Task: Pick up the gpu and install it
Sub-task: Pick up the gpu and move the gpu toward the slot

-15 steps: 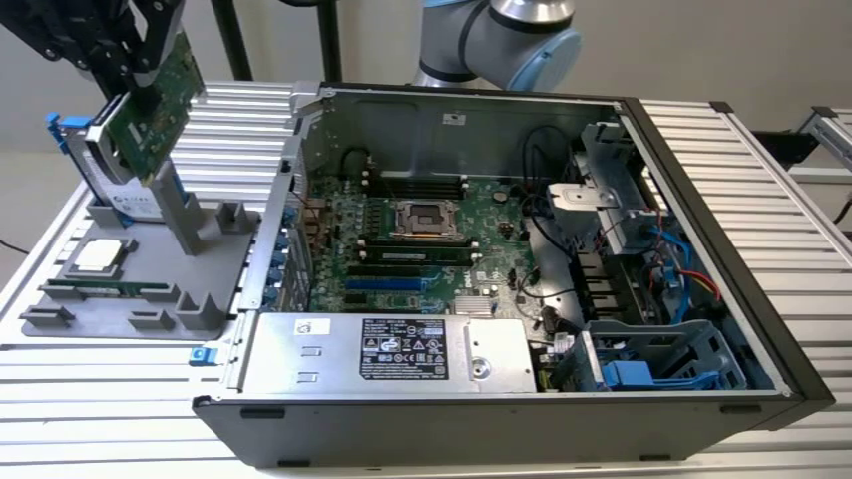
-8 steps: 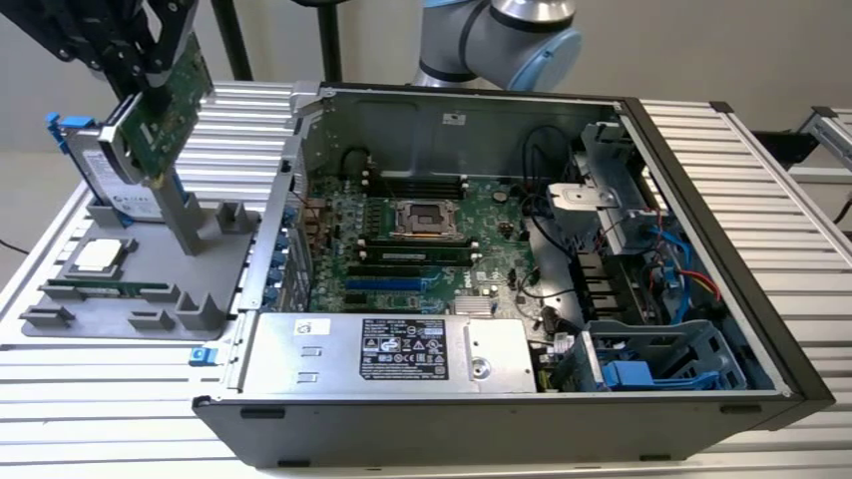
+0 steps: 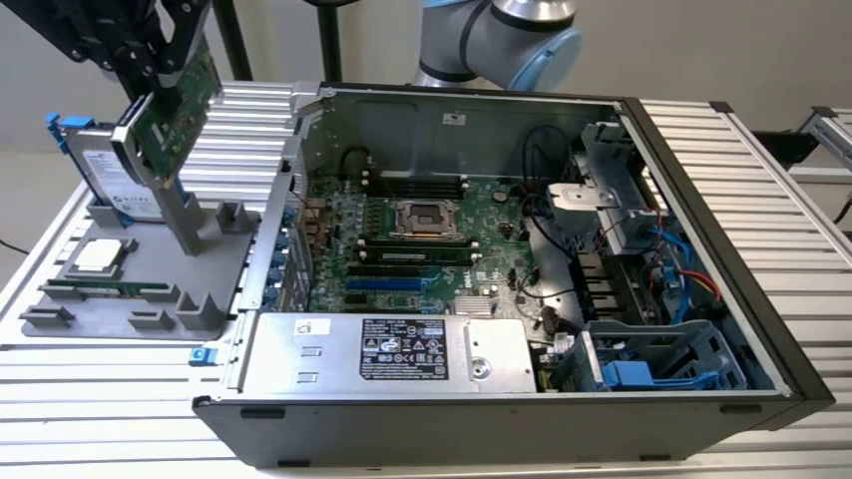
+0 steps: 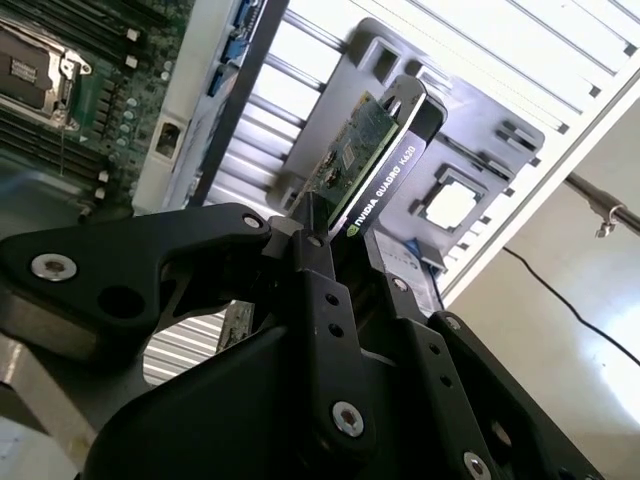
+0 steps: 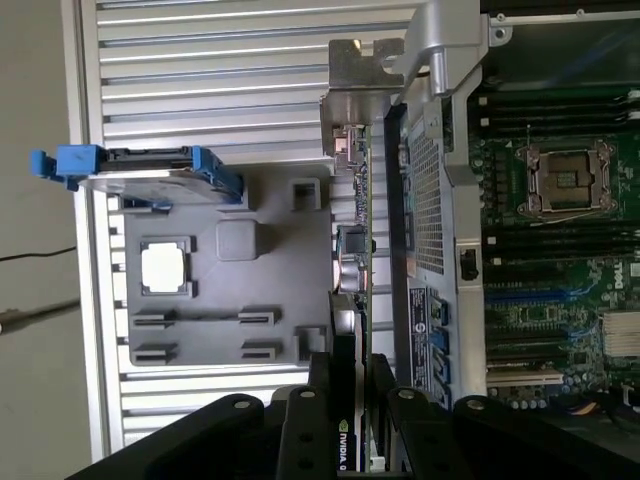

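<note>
Gpu (image 3: 180, 100) first, the thin card with a green circuit board on one face and a black cooler shroud on the other: where is it? (A)

Upper left of the exterior view, outside the open black computer case (image 3: 745, 170). It is tilted, with its upper end leaning toward the exterior view's right. It hangs over the grey moulded plastic holder (image 3: 80, 314) that lies on the white ribbed metal table (image 3: 94, 399). (B)

And the black two-fingered gripper (image 3: 158, 62)? (A)

Closed onto the gpu. In the second wrist view the gripper (image 4: 345, 245) has one finger on the green face and one on the shroud, and the gap is no wider than the card. In the first wrist view the gripper (image 5: 350, 385) pinches the gpu (image 5: 358, 240), seen edge-on. (B)

Does the card touch the holder? (A)

Hard to say. A grey strip, an upright post of the holder, runs up towards the card, and I cannot tell whether they meet. (B)

What sits near it? (A)

A silver hard drive with blue rails (image 3: 96, 165) stands on edge in the holder just beside the gpu, on the exterior view's left. At lower left, a square silver processor chip (image 3: 98, 256) lies in a recess, with a narrow green memory stick (image 3: 114, 289) on edge near it. In the centre, inside the case, is the green motherboard (image 3: 399, 254) with its square processor socket (image 3: 429, 218). (B)
</note>
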{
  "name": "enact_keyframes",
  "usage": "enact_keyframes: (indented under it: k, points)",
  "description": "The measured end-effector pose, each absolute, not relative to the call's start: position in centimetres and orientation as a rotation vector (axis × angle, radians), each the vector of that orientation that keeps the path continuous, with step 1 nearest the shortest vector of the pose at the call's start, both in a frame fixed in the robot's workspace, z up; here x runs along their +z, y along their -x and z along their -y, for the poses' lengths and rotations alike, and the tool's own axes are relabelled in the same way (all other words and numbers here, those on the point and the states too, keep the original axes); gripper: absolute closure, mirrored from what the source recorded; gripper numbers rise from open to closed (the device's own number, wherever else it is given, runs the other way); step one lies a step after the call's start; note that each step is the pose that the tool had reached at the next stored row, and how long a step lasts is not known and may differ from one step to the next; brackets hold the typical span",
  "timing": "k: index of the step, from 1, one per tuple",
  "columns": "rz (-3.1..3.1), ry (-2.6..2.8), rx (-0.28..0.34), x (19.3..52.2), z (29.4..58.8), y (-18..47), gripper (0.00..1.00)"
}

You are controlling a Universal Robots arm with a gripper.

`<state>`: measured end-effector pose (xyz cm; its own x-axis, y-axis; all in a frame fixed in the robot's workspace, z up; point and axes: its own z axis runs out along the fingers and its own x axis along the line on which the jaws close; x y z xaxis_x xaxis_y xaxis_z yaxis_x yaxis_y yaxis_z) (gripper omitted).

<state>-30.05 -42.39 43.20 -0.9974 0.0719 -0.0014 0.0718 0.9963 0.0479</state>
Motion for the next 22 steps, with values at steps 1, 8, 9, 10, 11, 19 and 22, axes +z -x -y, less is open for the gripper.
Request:
enact_keyframes:
  k: [1, 8, 9, 10, 11, 19, 22]
  points:
    - [-3.136, -0.113, 0.075, 43.2, 42.4, 29.9, 1.00]
    - [-3.136, -0.113, 0.075, 43.2, 42.4, 29.2, 1.00]
    - [-3.136, -0.113, 0.075, 43.2, 42.4, 29.1, 1.00]
    - [-3.136, -0.113, 0.075, 43.2, 42.4, 29.0, 1.00]
    - [-3.136, -0.113, 0.075, 43.2, 42.4, 28.9, 1.00]
    - [-3.137, -0.113, 0.075, 43.2, 42.4, 28.1, 1.00]
    - [-3.137, -0.113, 0.075, 43.2, 42.4, 27.8, 1.00]
